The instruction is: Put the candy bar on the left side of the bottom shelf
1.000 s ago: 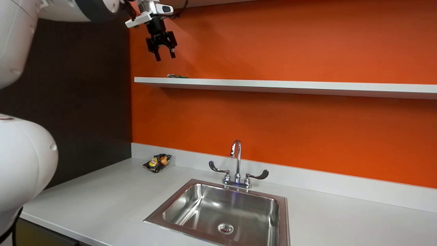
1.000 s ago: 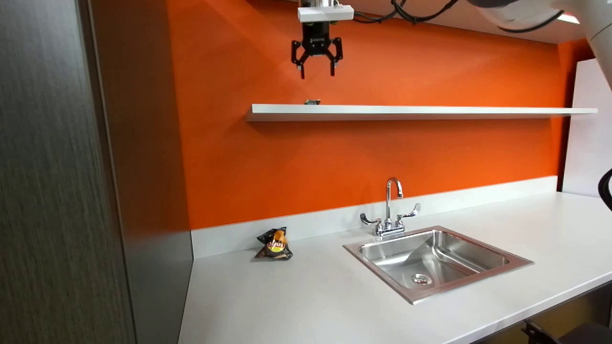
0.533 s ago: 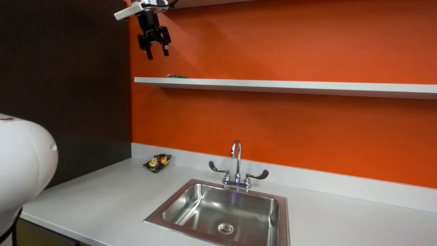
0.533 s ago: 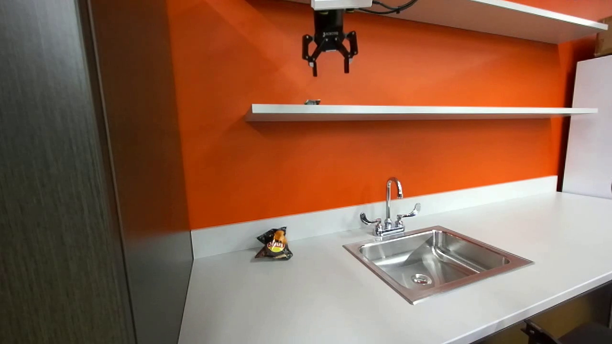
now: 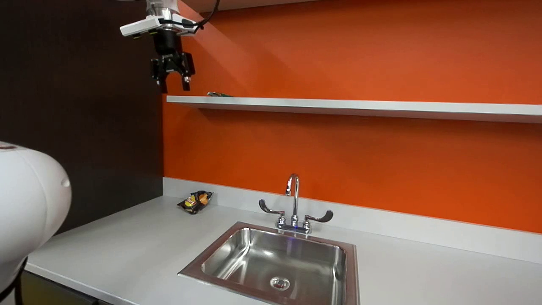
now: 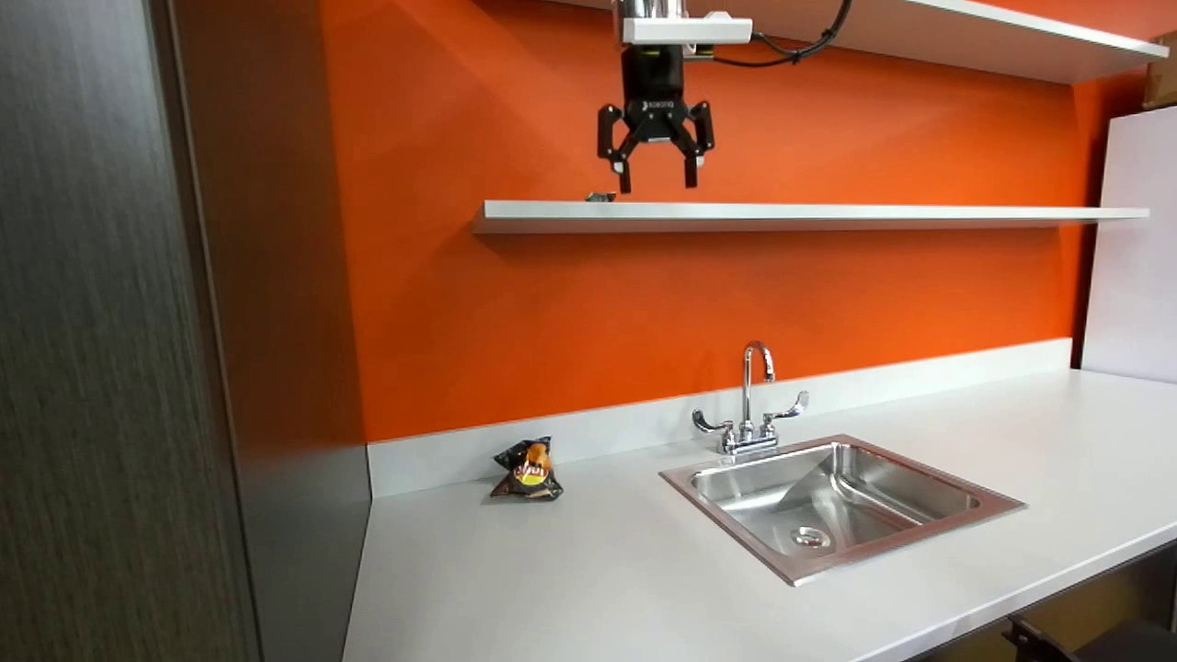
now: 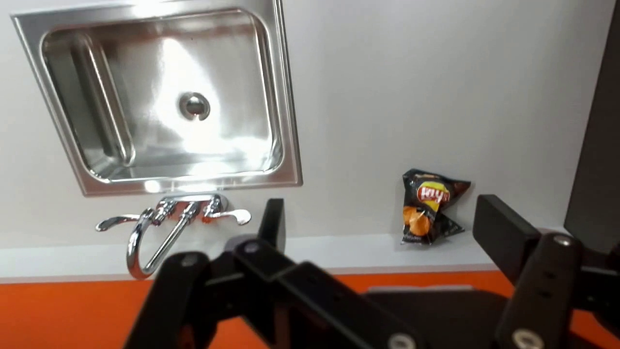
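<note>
The candy bar (image 5: 219, 94) lies flat on the bottom shelf (image 5: 338, 104) near its left end. Only a thin green and white strip of it shows above the shelf edge; it also shows in an exterior view (image 6: 600, 197). The pale bottom shelf (image 6: 828, 212) runs along the orange wall. My gripper (image 5: 175, 86) is open with nothing between its fingers. It hangs in front of the shelf, apart from the candy bar, fingers pointing down, and also shows in an exterior view (image 6: 657, 179). In the wrist view the open gripper (image 7: 385, 215) looks down; the candy bar and shelf are out of view there.
A black chip bag (image 6: 529, 471) lies on the counter (image 6: 515, 579) by the backsplash. A steel sink (image 7: 290, 160) with a faucet (image 5: 295, 199) stands beside it. A dark panel (image 5: 93, 106) bounds the left side. An upper shelf (image 6: 975, 46) is overhead.
My open gripper has moved left and then down in an exterior view, and right and then down in an exterior view, away from above the candy bar. The candy bar has not moved.
</note>
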`<state>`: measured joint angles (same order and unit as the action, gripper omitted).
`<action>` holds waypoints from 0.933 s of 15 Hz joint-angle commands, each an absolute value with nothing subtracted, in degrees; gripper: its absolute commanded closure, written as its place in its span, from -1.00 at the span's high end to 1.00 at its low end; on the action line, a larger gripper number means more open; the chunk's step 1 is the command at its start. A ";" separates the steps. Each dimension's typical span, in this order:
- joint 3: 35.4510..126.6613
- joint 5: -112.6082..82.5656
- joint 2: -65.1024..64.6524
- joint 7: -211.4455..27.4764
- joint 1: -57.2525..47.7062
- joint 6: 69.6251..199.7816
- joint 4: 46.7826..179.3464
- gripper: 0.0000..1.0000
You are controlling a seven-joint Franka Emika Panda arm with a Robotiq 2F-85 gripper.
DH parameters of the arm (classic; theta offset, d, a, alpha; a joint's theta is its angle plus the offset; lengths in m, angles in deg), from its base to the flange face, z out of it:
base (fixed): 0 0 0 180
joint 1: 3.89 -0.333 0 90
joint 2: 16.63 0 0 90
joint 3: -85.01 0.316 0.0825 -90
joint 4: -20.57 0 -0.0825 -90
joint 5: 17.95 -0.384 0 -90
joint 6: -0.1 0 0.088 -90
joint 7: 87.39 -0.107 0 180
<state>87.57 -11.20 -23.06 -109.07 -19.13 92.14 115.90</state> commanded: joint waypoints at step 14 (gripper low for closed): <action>90.81 -15.88 -38.96 -105.36 -12.21 126.96 166.36 1.00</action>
